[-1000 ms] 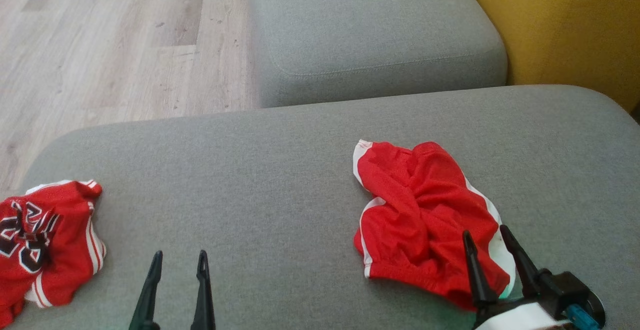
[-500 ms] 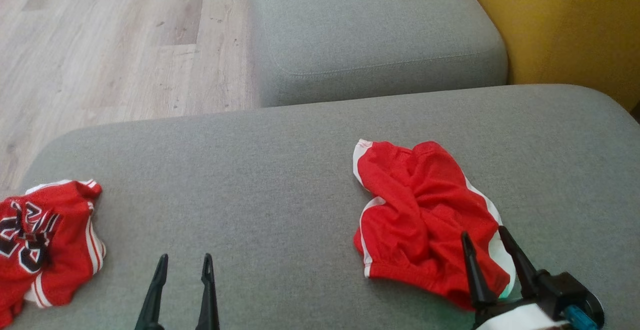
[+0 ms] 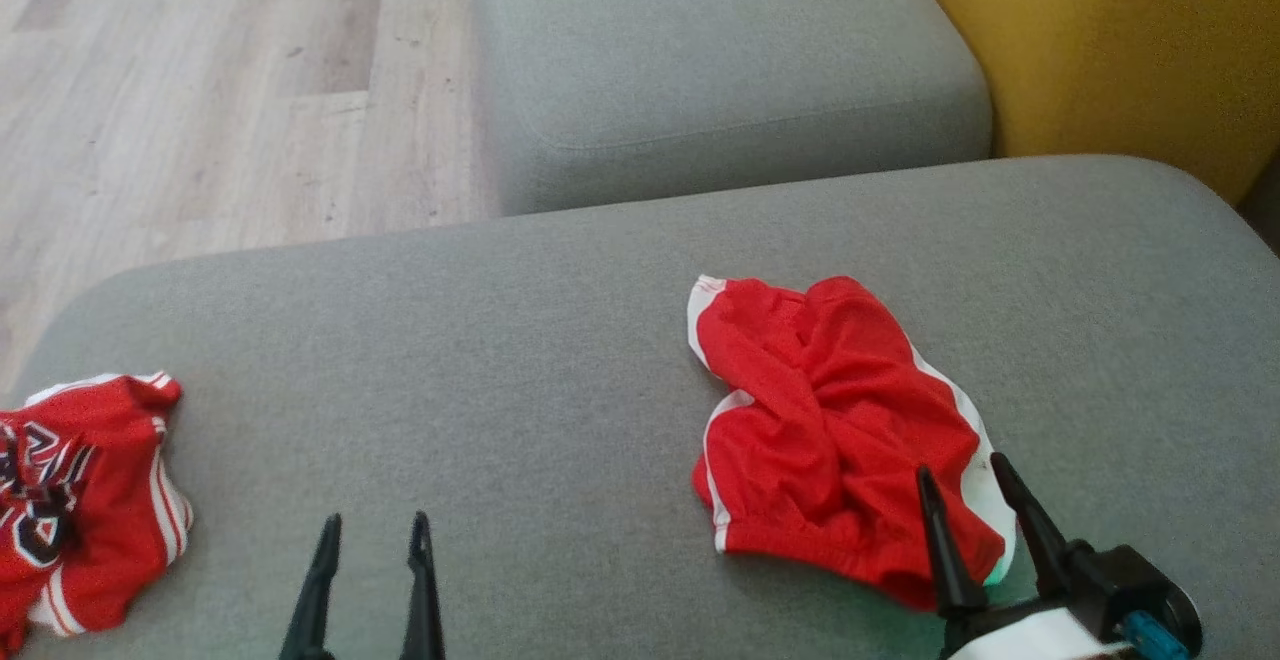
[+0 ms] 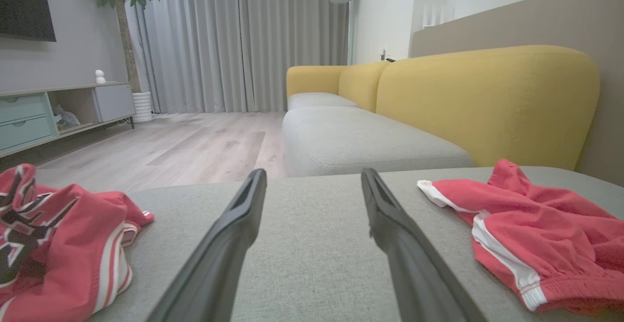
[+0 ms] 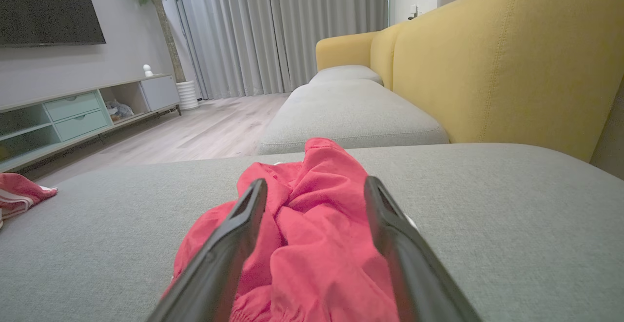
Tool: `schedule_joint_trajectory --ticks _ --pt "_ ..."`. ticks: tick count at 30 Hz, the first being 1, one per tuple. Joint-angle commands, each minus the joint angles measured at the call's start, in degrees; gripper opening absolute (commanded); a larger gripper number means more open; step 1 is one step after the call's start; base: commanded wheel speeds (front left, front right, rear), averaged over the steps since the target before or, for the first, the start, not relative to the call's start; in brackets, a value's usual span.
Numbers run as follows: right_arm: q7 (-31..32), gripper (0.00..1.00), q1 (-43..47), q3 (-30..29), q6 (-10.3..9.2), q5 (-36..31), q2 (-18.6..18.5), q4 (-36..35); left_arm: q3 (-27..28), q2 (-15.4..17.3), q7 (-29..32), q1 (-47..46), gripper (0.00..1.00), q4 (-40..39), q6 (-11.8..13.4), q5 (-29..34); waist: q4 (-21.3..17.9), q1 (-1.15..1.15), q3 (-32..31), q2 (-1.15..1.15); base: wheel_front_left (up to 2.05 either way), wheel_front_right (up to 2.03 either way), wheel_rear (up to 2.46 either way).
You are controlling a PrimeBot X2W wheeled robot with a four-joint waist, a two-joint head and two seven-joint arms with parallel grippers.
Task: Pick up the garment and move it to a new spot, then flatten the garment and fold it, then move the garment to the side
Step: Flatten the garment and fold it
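Note:
The garment (image 3: 830, 430) is a pair of red shorts with white trim, crumpled on the right half of the grey seat cushion (image 3: 520, 360). My right gripper (image 3: 958, 468) stands open over its near right edge, and in the right wrist view the red cloth (image 5: 312, 214) bunches between and beyond the fingers of that gripper (image 5: 315, 182), with no grip on it. My left gripper (image 3: 376, 520) is open above bare cushion at the lower left. In the left wrist view this gripper (image 4: 313, 173) has the shorts (image 4: 536, 219) off to its right.
A red jersey (image 3: 80, 500) with white stripes and dark lettering lies crumpled at the cushion's left edge, also showing as the jersey (image 4: 53, 244). A second grey cushion (image 3: 720, 70) and a yellow backrest (image 3: 1120, 40) lie beyond. Wooden floor (image 3: 200, 90) is at the far left.
The head view has shifted a little, so everything sits slightly further left. My left gripper has drawn back slightly toward the bottom edge. The shorts lie as before.

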Motion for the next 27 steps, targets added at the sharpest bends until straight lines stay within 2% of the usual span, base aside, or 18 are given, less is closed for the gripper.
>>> schedule_joint_trajectory --ticks 1,4,9,15,18,19,22,24,25,27 --pt "-0.21 1.00 -2.50 1.76 -0.04 0.30 -0.22 -1.94 0.63 -0.45 -0.30 -2.87 1.00 -1.57 0.25 -0.28 -0.79 0.00 0.53 0.00 0.00 0.00 0.00" --pt "-0.21 1.00 -2.92 2.37 -0.04 0.30 -0.22 -2.11 -1.58 -0.45 -0.30 -4.66 1.00 -0.71 -0.48 -0.79 -2.30 0.00 1.58 0.00 0.00 0.00 0.00" --pt "-0.21 1.00 -4.31 3.24 -0.04 -0.27 -0.22 -2.14 -6.93 -0.45 -0.30 -9.71 1.00 3.30 -3.29 -1.67 -6.52 0.00 3.54 0.00 0.00 0.00 0.00" --pt "-0.21 1.00 -6.11 3.84 -0.04 -0.62 -0.22 -2.64 -14.53 -0.45 -0.30 -17.19 1.00 12.33 -7.00 -4.41 -13.36 0.00 6.47 0.00 0.00 0.00 0.00" --pt "-0.21 1.00 -6.85 4.44 -0.04 -0.78 -0.31 -2.69 -18.32 -0.45 -0.30 -20.85 1.00 18.09 -7.90 -6.52 -17.02 0.00 7.92 0.00 0.00 0.00 0.00" --pt "-0.21 1.00 -6.85 4.44 -0.04 -0.78 -0.31 -2.69 -18.32 -0.45 -0.30 -20.85 1.00 18.09 -7.90 -6.52 -17.02 0.00 7.92 0.00 0.00 0.00 0.00" --pt "-0.21 1.00 -7.58 4.76 -0.04 -0.79 -0.43 -2.97 -20.97 -0.45 -0.23 -24.32 1.00 25.33 -6.34 -8.36 -20.35 0.00 9.48 0.00 0.00 0.00 0.00" --pt "-0.21 1.00 -8.06 4.91 -0.04 -0.77 -0.42 -3.26 -21.67 -0.45 0.57 -26.75 1.00 30.85 -3.08 -8.57 -22.25 0.00 10.53 0.00 0.00 0.00 0.00" --pt "-0.21 1.00 -8.51 4.87 -0.04 -0.62 -0.41 -3.42 -22.22 -0.45 2.14 -28.81 1.00 35.74 0.04 -9.10 -23.79 0.00 11.45 0.00 0.00 0.00 0.00" --pt "-0.21 1.00 -8.76 4.80 -0.04 -0.50 -0.40 -3.55 -22.91 -0.45 3.17 -30.32 1.00 39.48 1.71 -9.94 -24.93 0.00 12.20 0.00 0.00 0.00 0.00"
